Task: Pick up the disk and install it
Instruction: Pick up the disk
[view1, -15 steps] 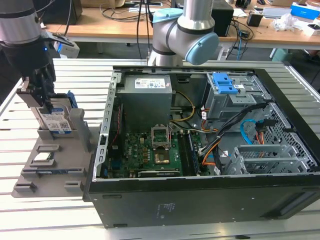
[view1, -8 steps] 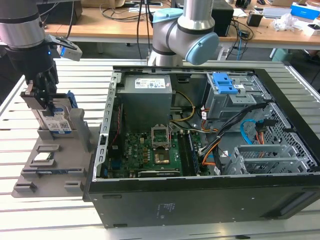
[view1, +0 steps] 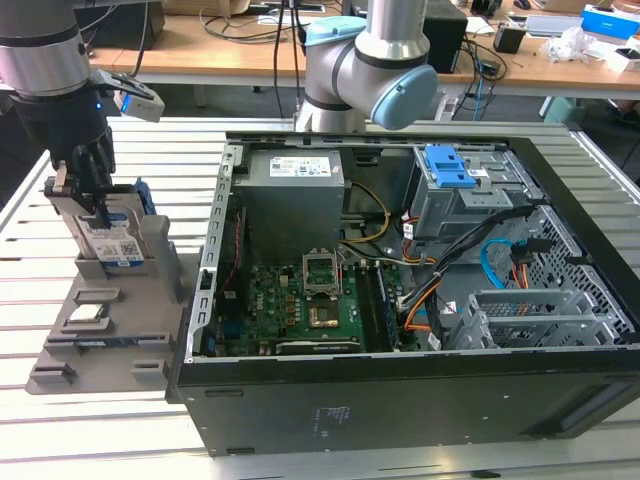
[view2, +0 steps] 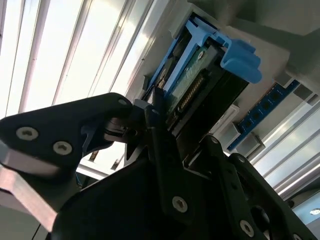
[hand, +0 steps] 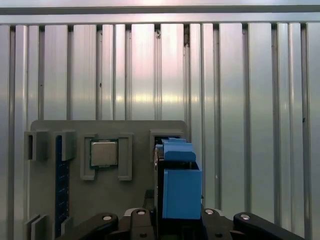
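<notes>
The disk stands on edge in a slot of the grey holder plate, at the exterior view's left. It is silver with a white and blue label and blue rails. My gripper comes down on its top edge, with the black fingers closed on either side of it. In the first wrist view the disk's blue rail sits between the finger links. The second wrist view shows the disk and its connector edge right at the fingertips.
An open computer case lies at the exterior view's right. It holds a motherboard, a grey power supply and a drive cage with a blue latch. A processor chip rests on the holder plate.
</notes>
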